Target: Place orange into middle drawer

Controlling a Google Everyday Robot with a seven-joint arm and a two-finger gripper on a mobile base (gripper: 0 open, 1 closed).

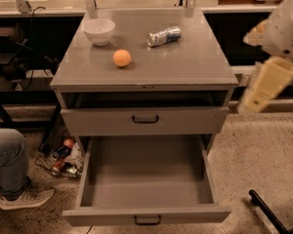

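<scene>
Our gripper (263, 86) hangs off the right edge of the cabinet top (195, 65), well apart from it; it is open. The orange (122, 58) rests on the top, left of centre. The white bowl (98, 30) sits nearer the back-left corner, and the crushed can (164, 36) lies toward the back edge. Below the front edge, the middle drawer (146, 214) stands pulled open.
</scene>
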